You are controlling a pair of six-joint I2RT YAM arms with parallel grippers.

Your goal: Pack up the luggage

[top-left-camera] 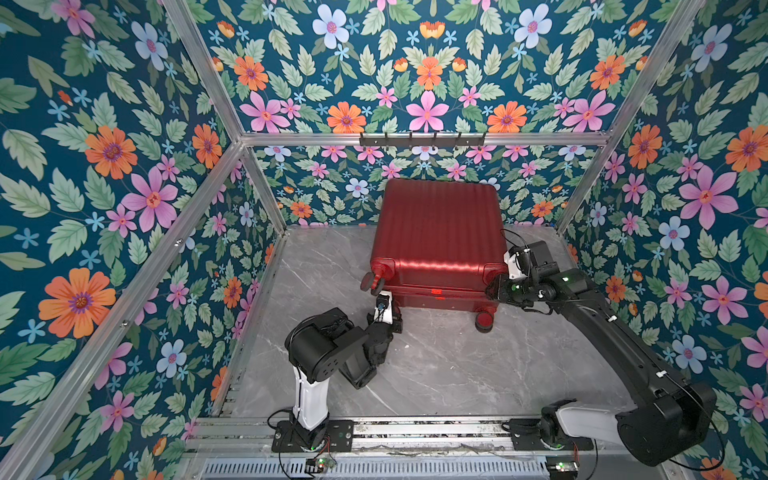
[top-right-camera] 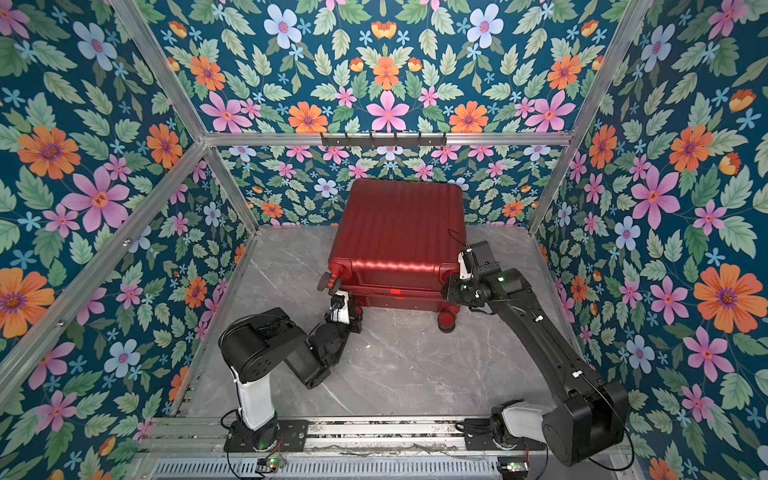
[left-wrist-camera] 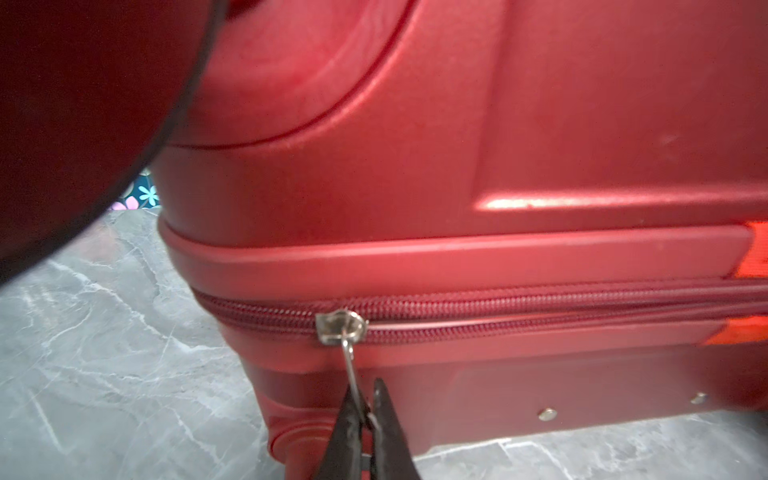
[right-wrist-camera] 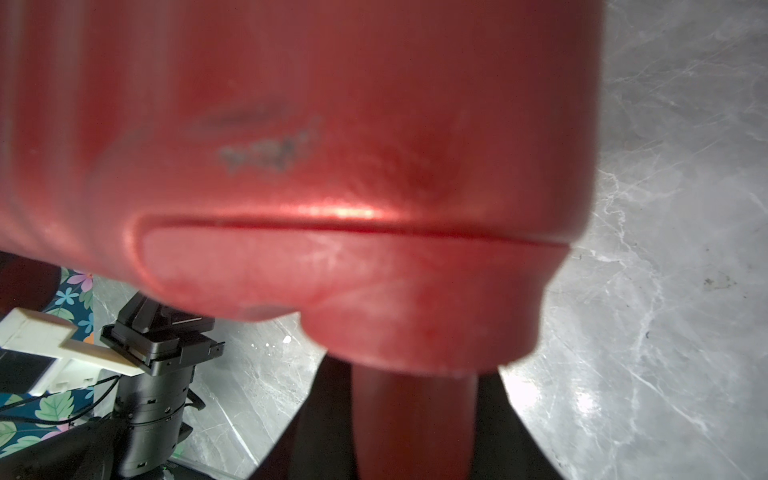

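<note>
the luggage lying flat at far centre, left gripper pinching its zipper pull at the near-left corner, arm crouching low, right gripper clasping the near-right caster, arm stretching out

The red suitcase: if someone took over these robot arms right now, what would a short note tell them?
Left gripper: shut on the zipper pull, which hangs from the slider.
Right gripper: closed around a red caster at the near right corner of the luggage, apparently steadying it.
Luggage: lying flat on the grey floor, lid down; its contents cannot be seen.
Done: lid closed; the zip looks joined round the near left corner.
Left: the zip seems split along the near edge beyond the slider. Probably draw it along, then release both grippers.
</note>
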